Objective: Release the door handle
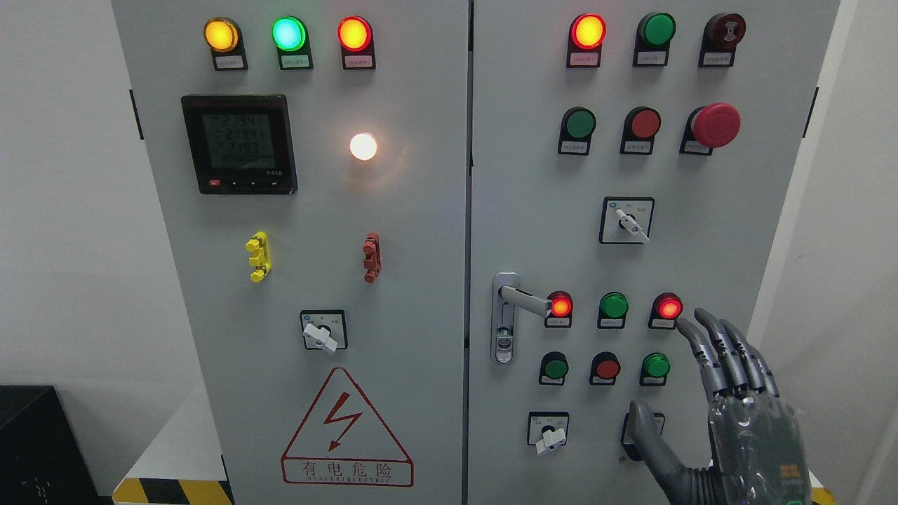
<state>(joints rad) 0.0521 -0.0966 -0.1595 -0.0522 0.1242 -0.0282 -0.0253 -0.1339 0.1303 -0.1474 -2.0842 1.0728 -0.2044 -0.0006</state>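
Note:
A silver door handle [523, 299] sits on the right door of the grey cabinet [421, 210], its lever swung out to the right toward a lit red button [560, 306]. My right hand [708, 393] comes in from the lower right, well to the right of the handle and below it. Its fingers [719, 347] are stretched out and the thumb [649, 435] is spread, holding nothing. Nothing touches the handle. The left arm does not show.
Rows of red and green buttons, rotary switches [628, 221] and a red mushroom stop button [715, 125] cover the right door near my hand. The left door carries a meter [238, 144], indicator lamps and a warning triangle [345, 428]. A black box [38, 442] stands lower left.

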